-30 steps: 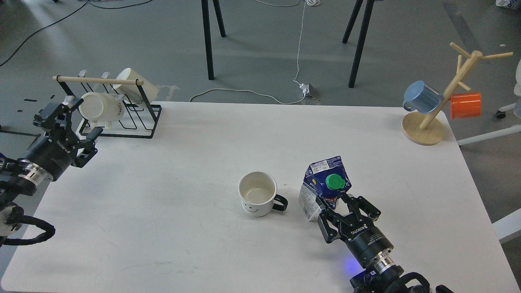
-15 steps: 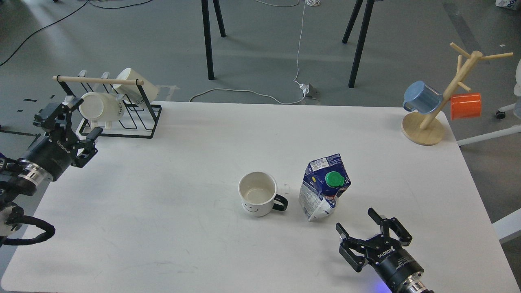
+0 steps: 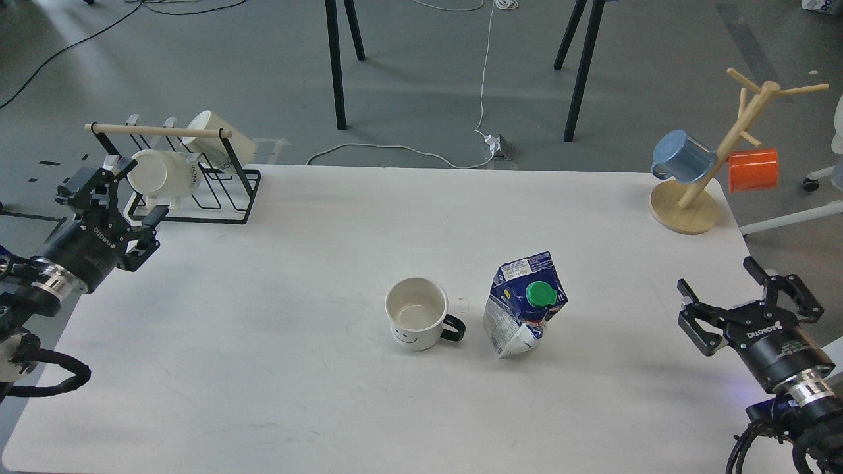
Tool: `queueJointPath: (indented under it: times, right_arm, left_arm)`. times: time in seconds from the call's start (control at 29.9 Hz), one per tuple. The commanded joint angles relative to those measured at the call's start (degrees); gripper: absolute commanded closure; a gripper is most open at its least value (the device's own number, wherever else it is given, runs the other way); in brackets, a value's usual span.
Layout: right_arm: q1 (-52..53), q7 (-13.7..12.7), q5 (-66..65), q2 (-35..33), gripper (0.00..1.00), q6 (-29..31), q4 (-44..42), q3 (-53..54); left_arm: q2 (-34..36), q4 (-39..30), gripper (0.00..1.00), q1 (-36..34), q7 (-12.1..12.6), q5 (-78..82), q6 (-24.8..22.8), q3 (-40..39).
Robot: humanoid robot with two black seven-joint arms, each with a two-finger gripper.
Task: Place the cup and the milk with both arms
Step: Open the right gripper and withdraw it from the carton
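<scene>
A white cup point(image 3: 417, 321) with a smiley face and a black handle stands upright at the middle of the white table point(image 3: 329, 217). Just to its right stands a dented blue and white milk carton point(image 3: 523, 304) with a green cap. My right gripper point(image 3: 749, 293) is open and empty near the table's right edge, well to the right of the carton. My left gripper point(image 3: 108, 201) is open and empty at the table's left edge, next to the wire rack.
A black wire rack point(image 3: 191, 174) with a wooden bar holds two cream mugs at the back left. A wooden mug tree point(image 3: 718, 164) with a blue mug point(image 3: 683, 157) and an orange mug point(image 3: 754, 170) stands at the back right.
My right gripper let go of the milk carton, drew back toward me and then moved far to the right. The carton stays standing beside the cup. The left arm has barely moved.
</scene>
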Motion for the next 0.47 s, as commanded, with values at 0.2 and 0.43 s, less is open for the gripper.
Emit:
queueJointPath:
  times: [0.2,0.43]
  right_arm:
    - [14.9,-0.1,-1.3,-0.6,0.02,0.0,-7.0,-6.1]
    - [15.2,0.1,-1.4,-0.1,0.02,0.0,-7.8,-6.2]
  left_arm:
    - [0.1,0.0,0.02,-0.6,0.0,-0.1,0.0,-0.4]
    - [0.1,0.0,0.02,-0.6,0.0,-0.1,0.0,-0.4]
